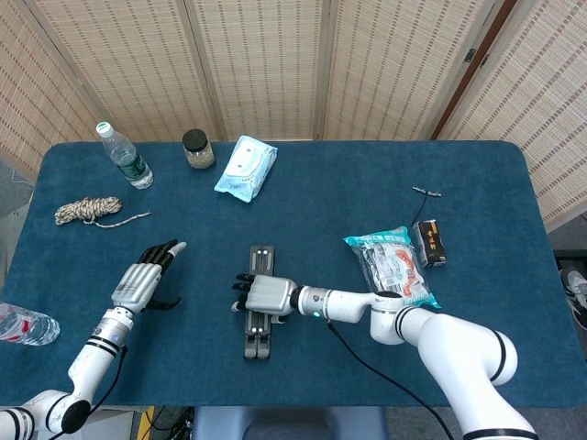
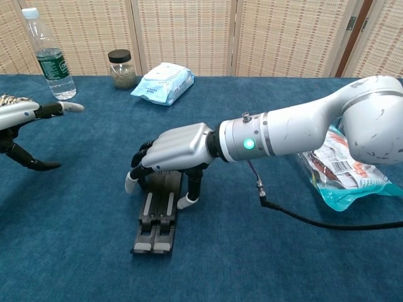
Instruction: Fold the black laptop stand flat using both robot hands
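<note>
Black laptop stand [image 2: 157, 211] flat on table [image 2: 75, 251], 2 bars side by side, near front edge. Right hand [image 2: 169, 156] palm-down over stand's far end, fingers curled around it. Left hand [image 2: 22, 126] at left edge, fingers spread, holding nothing.
</note>
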Available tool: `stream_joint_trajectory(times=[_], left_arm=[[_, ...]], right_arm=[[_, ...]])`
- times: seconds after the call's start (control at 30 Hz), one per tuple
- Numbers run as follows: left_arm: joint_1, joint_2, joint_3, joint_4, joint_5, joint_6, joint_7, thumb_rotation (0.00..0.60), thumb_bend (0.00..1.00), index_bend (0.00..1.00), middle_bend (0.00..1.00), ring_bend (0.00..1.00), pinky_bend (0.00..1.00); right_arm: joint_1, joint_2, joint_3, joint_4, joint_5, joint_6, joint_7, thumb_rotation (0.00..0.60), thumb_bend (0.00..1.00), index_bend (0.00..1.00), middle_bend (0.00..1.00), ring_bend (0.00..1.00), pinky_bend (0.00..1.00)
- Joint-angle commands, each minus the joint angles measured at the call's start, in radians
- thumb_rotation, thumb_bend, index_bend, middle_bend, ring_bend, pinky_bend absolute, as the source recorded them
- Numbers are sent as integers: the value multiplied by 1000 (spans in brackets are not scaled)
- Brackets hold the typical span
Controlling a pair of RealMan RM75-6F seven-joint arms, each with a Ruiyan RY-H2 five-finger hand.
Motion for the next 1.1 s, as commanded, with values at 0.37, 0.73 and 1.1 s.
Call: stream_joint_trajectory(times=[0.37, 0.73, 1.1], left_arm=[[2, 4, -4, -9, 0, 4, 7, 600, 223, 0, 0, 0, 0], [6, 10, -8, -17, 6, 24, 27, 600, 223, 0, 0, 0, 0], [51, 25, -18, -4, 5, 126, 82, 600, 223, 0, 0, 0, 0]], right_arm=[[-13, -11, 2, 7, 15, 24, 11, 600, 233, 203, 392, 83, 0], [-79, 95, 66, -189, 121, 19, -171, 600, 200, 0, 0, 0, 0], [-371, 365, 150, -591, 443, 197, -583, 600, 200, 0, 0, 0, 0]])
